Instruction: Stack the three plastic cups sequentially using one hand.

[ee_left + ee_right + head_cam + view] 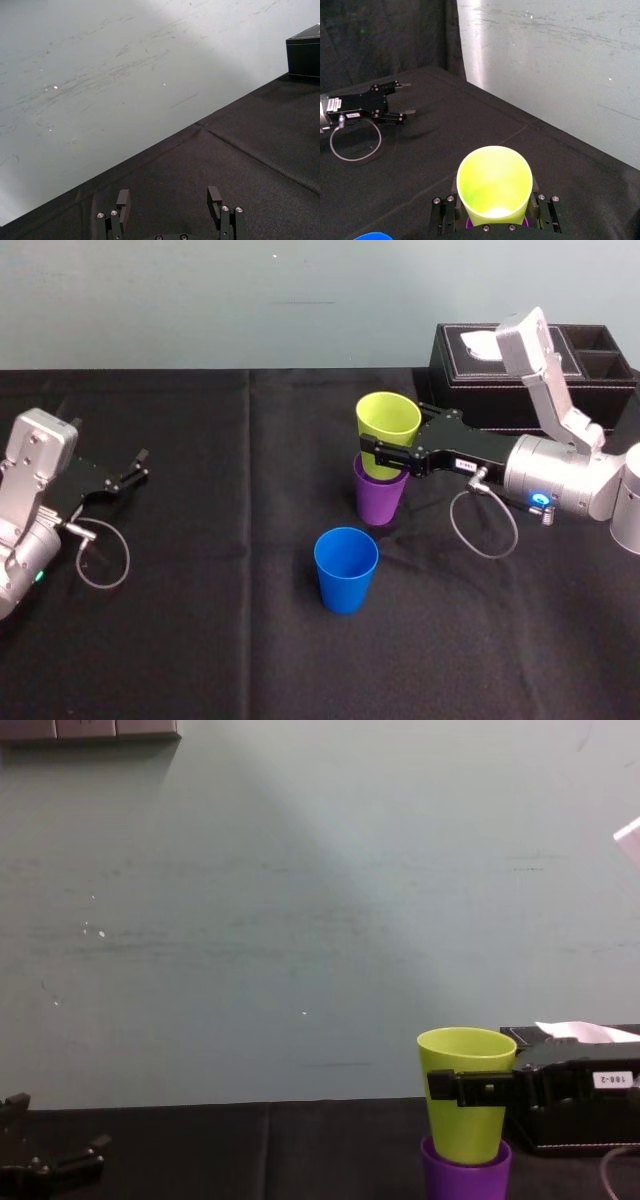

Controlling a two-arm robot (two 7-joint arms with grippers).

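Observation:
The yellow-green cup [388,430] stands upright with its base sunk into the mouth of the purple cup [378,498], which rests on the black tablecloth. My right gripper [372,452] reaches in from the right and is shut on the yellow-green cup [494,185], one finger on each side of the cup. From the side, the yellow-green cup [465,1100] sits in the purple cup [465,1175]. The blue cup [345,570] stands alone, nearer to me and slightly left of the stack. My left gripper [138,468] is parked at the far left, open and holding nothing.
A black tissue box [520,375] with side compartments stands at the back right, just behind the right arm. A cable loop [485,530] hangs under the right wrist. A pale wall runs behind the table's far edge.

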